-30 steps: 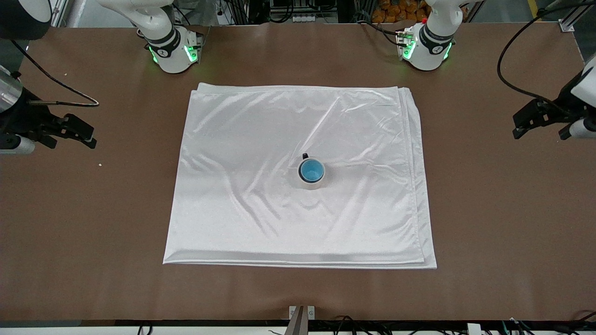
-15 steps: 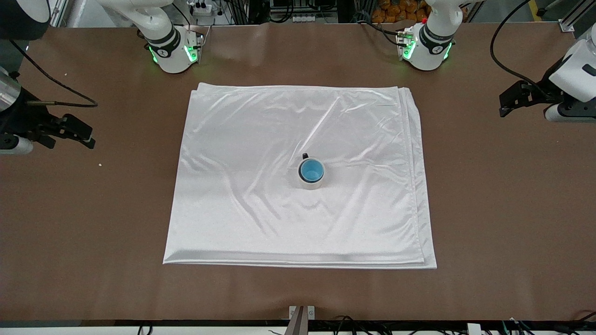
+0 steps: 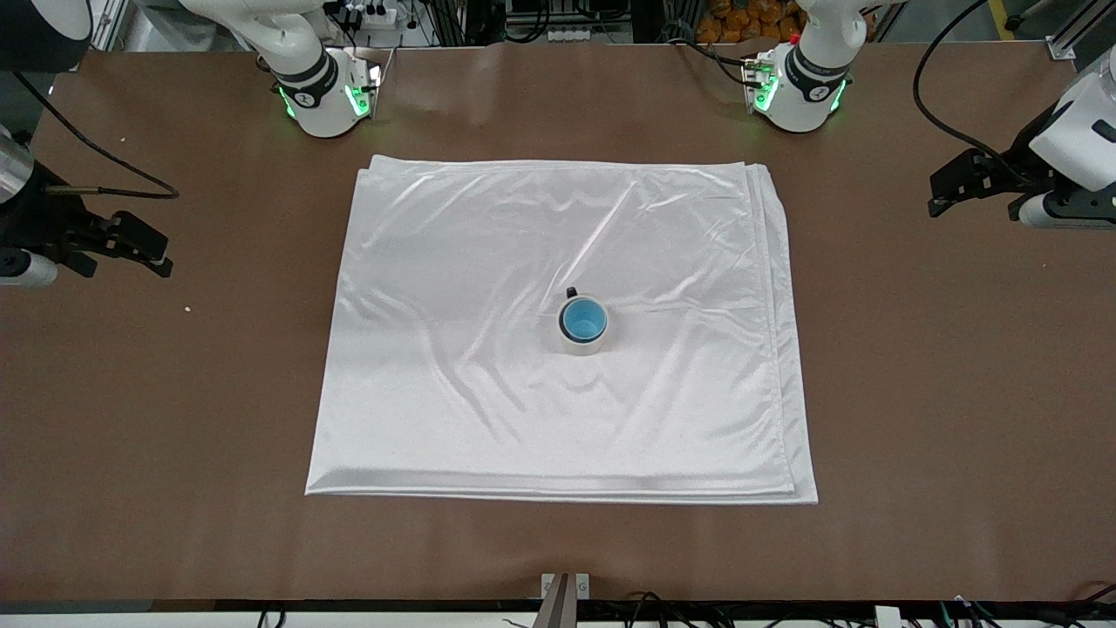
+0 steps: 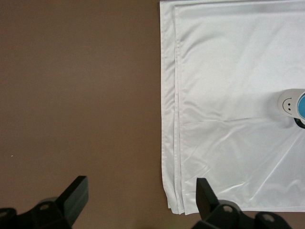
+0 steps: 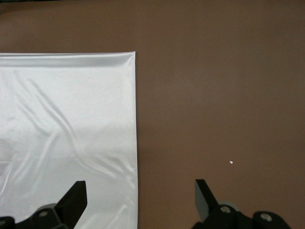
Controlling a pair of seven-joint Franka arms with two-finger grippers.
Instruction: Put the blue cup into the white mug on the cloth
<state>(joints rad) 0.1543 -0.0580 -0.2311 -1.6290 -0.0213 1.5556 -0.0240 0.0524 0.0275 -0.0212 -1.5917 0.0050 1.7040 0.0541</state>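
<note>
The blue cup (image 3: 583, 319) stands upright inside the white mug (image 3: 582, 347), whose black handle points toward the robots' bases. The mug stands near the middle of the cloth (image 3: 488, 262). In the left wrist view the mug (image 4: 287, 102) shows a smiley face, with the blue cup (image 4: 302, 106) in it at the picture's edge, on the cloth (image 4: 228, 71). My left gripper (image 3: 946, 190) is open and empty over bare table at the left arm's end (image 4: 140, 191). My right gripper (image 3: 148, 249) is open and empty over the right arm's end, at the cloth's edge (image 5: 139, 191).
The brown table (image 3: 915, 392) surrounds the cloth. A small white crumb (image 3: 187, 308) lies on the table near my right gripper and shows in the right wrist view (image 5: 231, 162). The cloth's layered edge (image 4: 171, 143) faces the left arm's end.
My left gripper has moved inward over the table, still open. My right gripper has drifted slightly outward. The cup and mug have not moved.
</note>
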